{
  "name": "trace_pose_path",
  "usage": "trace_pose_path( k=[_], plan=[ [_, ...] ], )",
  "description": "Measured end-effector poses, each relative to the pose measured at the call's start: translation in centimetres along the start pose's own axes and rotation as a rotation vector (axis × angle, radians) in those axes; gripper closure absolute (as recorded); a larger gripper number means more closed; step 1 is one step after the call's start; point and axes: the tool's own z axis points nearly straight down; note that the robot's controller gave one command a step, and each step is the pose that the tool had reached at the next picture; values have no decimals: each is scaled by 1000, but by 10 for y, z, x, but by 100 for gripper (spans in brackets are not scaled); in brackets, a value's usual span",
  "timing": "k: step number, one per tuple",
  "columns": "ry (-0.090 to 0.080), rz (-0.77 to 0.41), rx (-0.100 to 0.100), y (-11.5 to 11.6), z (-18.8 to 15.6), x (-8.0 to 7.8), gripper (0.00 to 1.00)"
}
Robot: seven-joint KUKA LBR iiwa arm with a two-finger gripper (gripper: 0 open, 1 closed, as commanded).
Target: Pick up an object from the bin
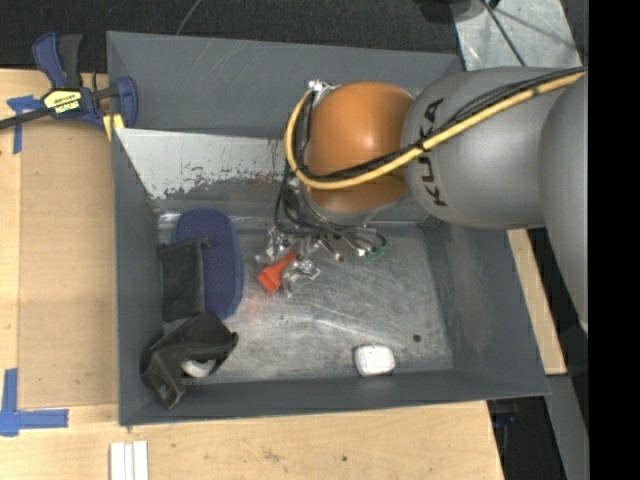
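While the end effector [297,265] hangs low over the floor of the bin [470,298], under the arm's orange cover [355,143], a small red-orange piece [269,277] lies at its left edge, touching it or nearly so, towards the middle of the bin. How far the end effector stands open cannot be told, since its metal parts run together with the wrist hardware. Nor can it be told whether the red-orange piece is in its grip or merely beside it.

By the look of it, the step in hand is the grasp itself, at the bottom of the reach, with the lift not yet begun. The next move calls for a firm closing on that piece, then a straight rise clear of the walls.

A small green bit [376,254] lies just to the right, under the wrist. Well apart are a blue oval pad [218,253] with a black strip [182,280] against it at the left, a crumpled black thing [185,353] in the bin's lower left corner, and a white block [374,360] by the lower wall.
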Motion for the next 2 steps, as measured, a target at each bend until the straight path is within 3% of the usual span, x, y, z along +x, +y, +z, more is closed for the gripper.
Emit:
trace_pose_path(
  k=[1, 2],
  plan=[
    [0, 3, 0, -1, -53, -2, 100],
    [2, 8, -1, -2, -73, -4, 100]
  ],
)
